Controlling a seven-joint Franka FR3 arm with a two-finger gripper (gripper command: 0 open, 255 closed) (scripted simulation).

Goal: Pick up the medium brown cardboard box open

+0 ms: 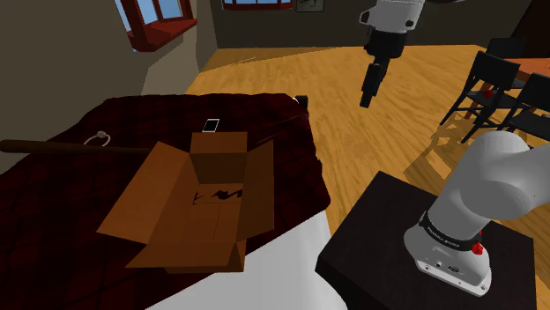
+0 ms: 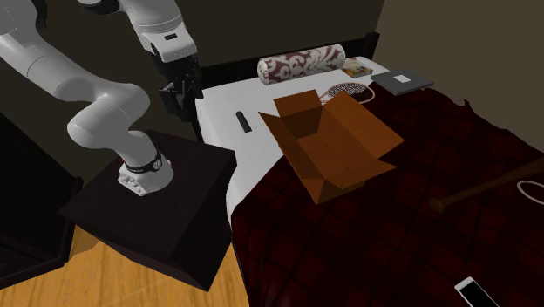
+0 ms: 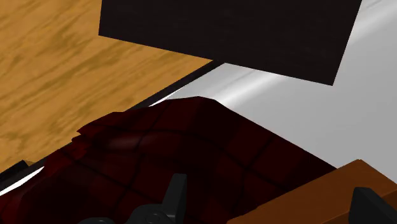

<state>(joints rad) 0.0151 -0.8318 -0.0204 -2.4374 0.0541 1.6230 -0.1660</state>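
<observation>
Two black fingers (image 3: 174,193) of the gripper (image 1: 370,93) stand wide apart, clasping nothing; the brown cardboard box (image 1: 198,204), flaps spread, lies on the dark red bedspread (image 1: 53,207), well apart.

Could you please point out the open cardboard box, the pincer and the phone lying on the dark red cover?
Cardboard box (image 1: 211,220): shoulder view, on its inner floor.
Pincer (image 1: 367,99): shoulder view, midway between its fingertips.
Phone (image 1: 211,125): shoulder view, middle of its pale face.
</observation>
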